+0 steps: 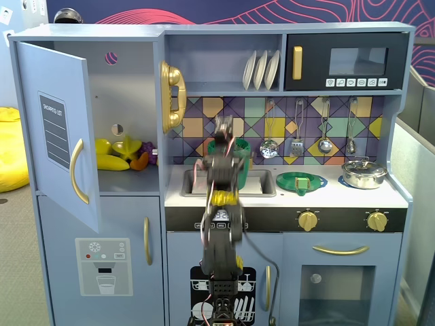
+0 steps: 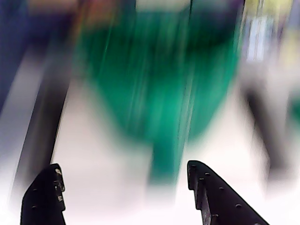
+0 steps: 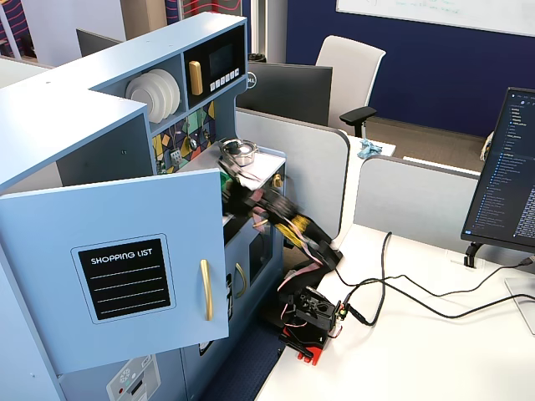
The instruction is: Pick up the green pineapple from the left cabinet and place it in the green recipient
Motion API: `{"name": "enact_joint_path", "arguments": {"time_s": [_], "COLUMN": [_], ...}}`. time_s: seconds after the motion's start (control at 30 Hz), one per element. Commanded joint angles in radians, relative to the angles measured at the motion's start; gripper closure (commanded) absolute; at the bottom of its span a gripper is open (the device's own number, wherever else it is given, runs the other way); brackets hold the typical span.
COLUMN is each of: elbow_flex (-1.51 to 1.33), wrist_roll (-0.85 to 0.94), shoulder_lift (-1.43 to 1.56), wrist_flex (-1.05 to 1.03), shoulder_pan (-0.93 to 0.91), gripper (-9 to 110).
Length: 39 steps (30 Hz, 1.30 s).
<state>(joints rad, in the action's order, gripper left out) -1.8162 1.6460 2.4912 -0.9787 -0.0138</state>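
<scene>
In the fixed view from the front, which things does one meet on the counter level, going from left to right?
Yellow, orange and purple toy fruit in the left cabinet → sink with the arm before it → flat green plate → silver pot.

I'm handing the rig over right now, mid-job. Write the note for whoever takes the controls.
Gripper: open and empty in the wrist view, pointed at the tall dark-green ribbed recipient in the sink; the picture is motion-blurred.
Left grey-blue cabinet: door open, only yellow, orange and purple toy fruit clearly visible on its shelf.
Green pineapple: not visible in any view. It may already be in the recipient, but I cannot confirm that.
Left: look into the recipient and the cabinet before doing anything else.
</scene>
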Motion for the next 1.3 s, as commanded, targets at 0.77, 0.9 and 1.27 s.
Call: {"name": "enact_joint_path", "arguments": {"time_s": [0.77,0.9,1.27], "elbow_flex": [-1.181,-1.181,-1.181], "wrist_roll": [-0.081,-0.101,-0.120], "shoulder_lift": [0.595,0.672,0.687], "wrist_flex": [-0.371,-0.540,-0.554], "shoulder_pan": [-0.048,-0.026,-0.087], "gripper": [92,92,92]}}
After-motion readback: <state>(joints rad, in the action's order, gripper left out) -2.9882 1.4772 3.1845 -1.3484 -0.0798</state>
